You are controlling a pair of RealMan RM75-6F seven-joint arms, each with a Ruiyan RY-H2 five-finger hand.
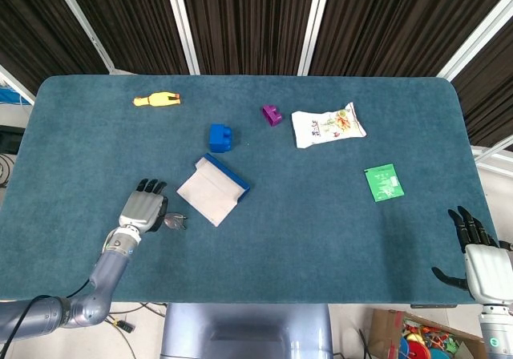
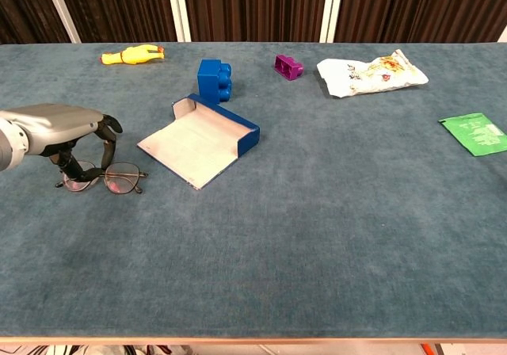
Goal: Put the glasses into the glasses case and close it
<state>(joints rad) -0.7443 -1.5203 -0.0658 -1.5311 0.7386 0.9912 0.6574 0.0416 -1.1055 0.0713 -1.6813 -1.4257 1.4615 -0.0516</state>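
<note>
Chest view shows the left hand (image 2: 59, 129) arched palm-down over the near-left part of the table (image 2: 317, 236), its curled fingers (image 2: 101, 139) reaching down onto the bridge of the wire-rimmed glasses (image 2: 103, 179); whether they have actually pinched the frame I cannot tell. The glasses lie flat with their long axis running left to right, and the open blue glasses case (image 2: 200, 139) sits to their right and a little farther back, lid folded out toward them. The right hand (image 1: 479, 256), fingers spread and holding nothing, is well apart at the table's far right edge, so the left is much the nearer.
</note>
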